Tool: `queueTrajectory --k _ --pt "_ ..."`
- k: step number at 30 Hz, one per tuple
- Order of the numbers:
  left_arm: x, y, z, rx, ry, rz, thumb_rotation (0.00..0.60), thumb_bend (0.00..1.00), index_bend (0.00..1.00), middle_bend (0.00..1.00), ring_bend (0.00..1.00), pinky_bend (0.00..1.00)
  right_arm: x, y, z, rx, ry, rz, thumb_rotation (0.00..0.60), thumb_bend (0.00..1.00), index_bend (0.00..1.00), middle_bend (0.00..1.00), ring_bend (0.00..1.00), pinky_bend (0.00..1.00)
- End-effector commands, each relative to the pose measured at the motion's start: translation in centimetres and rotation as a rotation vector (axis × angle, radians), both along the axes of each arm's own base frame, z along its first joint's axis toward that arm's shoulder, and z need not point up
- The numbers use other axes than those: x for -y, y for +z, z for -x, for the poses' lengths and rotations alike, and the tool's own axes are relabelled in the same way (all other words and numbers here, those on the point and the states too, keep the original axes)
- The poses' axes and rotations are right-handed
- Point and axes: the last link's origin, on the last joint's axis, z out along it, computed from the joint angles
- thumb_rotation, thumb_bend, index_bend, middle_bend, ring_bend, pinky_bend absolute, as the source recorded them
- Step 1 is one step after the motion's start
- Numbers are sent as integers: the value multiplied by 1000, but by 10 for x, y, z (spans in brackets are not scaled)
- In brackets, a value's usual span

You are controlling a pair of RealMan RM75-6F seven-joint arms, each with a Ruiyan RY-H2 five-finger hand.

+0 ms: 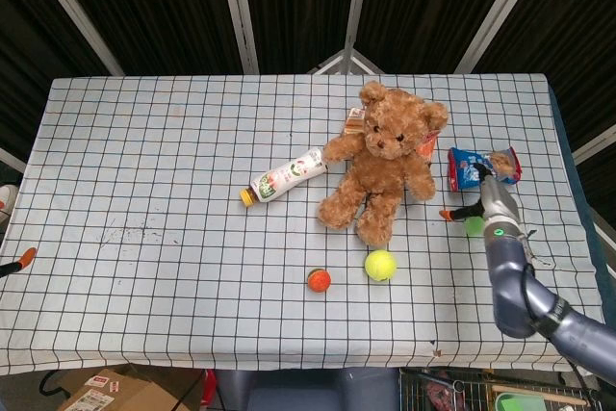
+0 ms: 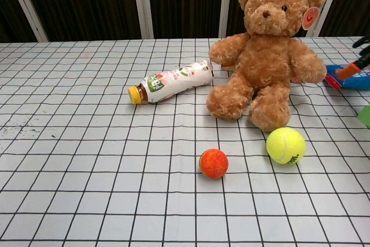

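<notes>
Brown plush teddy bear [image 1: 378, 163] w/ round red ear tag, writing unreadable, sits upright mid-table beside my right hand [image 1: 491, 201], which hovers over a green block [image 1: 474, 225], grip state I can't tell.

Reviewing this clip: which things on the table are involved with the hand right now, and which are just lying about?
In play: right hand, fingers apart, holding nothing; green block close beside it; blue snack bag just beyond it.

Lying about: teddy bear, sitting up; bottle on its side; orange ball; tennis ball.
</notes>
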Motion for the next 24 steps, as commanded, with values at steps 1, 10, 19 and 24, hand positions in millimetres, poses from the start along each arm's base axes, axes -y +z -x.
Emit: queueTrajectory --k 1,10,19,24 --pt "3 1 -1 6 -11 2 600 283 236 0 0 0 -63 36 38 -62 36 63 600 81 0 0 0 0" --pt "14 -8 -15 0 -68 35 600 282 236 0 0 0 -186 42 80 -344 362 73 600 82 0 0 0 0" --pt "25 -15 -24 -12 -111 63 600 283 236 0 0 0 -228 54 103 -507 496 127 600 82 0 0 0 0" --pt "26 -15 -23 -18 -106 59 600 283 236 0 0 0 -231 61 105 -504 472 141 600 82 0 0 0 0"
